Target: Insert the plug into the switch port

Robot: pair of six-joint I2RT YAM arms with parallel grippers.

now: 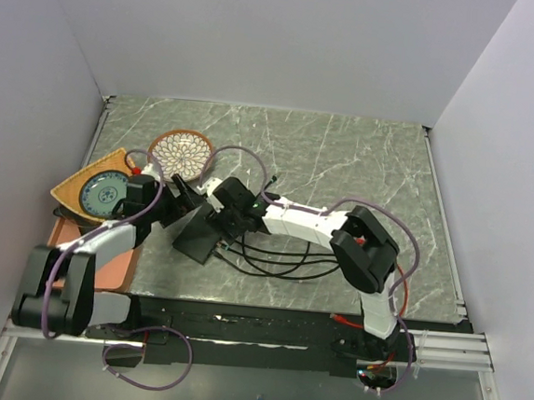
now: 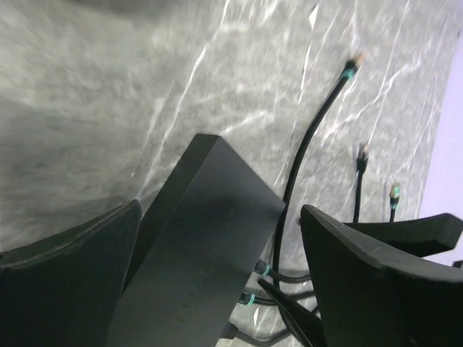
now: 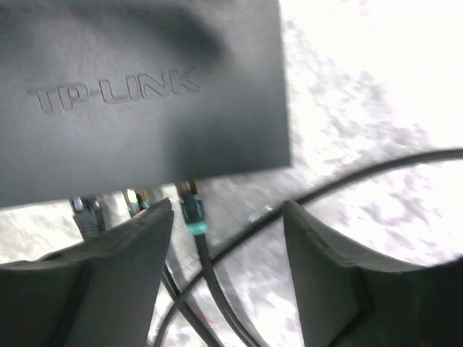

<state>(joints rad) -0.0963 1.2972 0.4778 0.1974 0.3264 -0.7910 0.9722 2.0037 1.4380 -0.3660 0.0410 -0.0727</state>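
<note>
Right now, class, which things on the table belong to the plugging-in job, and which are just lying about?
Job in hand:
switch
teal-booted plug at its edge
black cables

Lying about:
round patterned dish
orange wedge-shaped tray

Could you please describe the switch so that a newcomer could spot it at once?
On the grey marbled table, look left of centre, near the front edge. The switch lies there, with black cables running from one edge. Unlike the round patterned dish behind it, it is a flat matte-black box lettered TP-LINK.
</note>
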